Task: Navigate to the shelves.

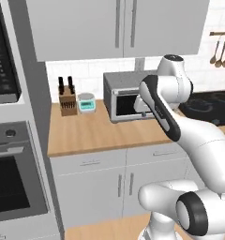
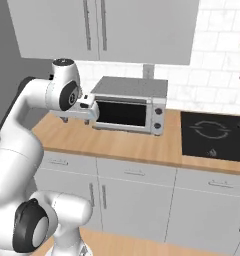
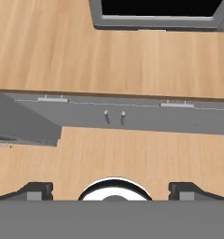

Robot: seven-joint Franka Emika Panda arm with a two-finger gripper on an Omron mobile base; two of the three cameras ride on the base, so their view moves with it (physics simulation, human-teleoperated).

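Shelves: where they are cannot be told; no long, thin, open board can be made out on the walls seen from the base.
Upper cabinet (image 1: 86, 28): closed, flat matte grey doors with slim vertical bar handles, at 12 o'clock in both base views.
Counter (image 1: 95, 131): warm wood-grain slab with a square edge, running across mid-frame.
Base cabinets (image 1: 105, 183): smooth light grey fronts with short metal pulls, below the counter at 6 o'clock.
Microwave (image 2: 127, 107): boxy brushed-grey metal case with a dark glossy window, standing on the counter against the wall. The arm's wrist is in front of it.
Knife block (image 1: 67, 101): brown wood, dark handles sticking up, at 9 o'clock of the microwave.
Small jar-like item (image 1: 86, 102): pale teal and white, rounded, just beside the knife block. What it is cannot be told.
Cooktop (image 2: 214, 135): flat glossy black glass with faint ring marks, set into the counter at 3 o'clock of the microwave.
Backsplash (image 2: 212, 80): white rectangular tiles with thin grey joints.
Utensil rail (image 1: 222, 33): wooden bar with hanging wooden spoons, at 2 o'clock in the left base view.
Wall oven (image 1: 11, 187): grey metal front with a dark window, at 8 o'clock in the left base view.
Floor (image 3: 132, 154): light wood planks, seen past the cabinet fronts.
Gripper (image 3: 114, 191): fingers spread wide, one dark tip at 7 o'clock and one at 5 o'clock in the hand view. It holds nothing and touches nothing, pointing down over the floor, short of the counter edge.
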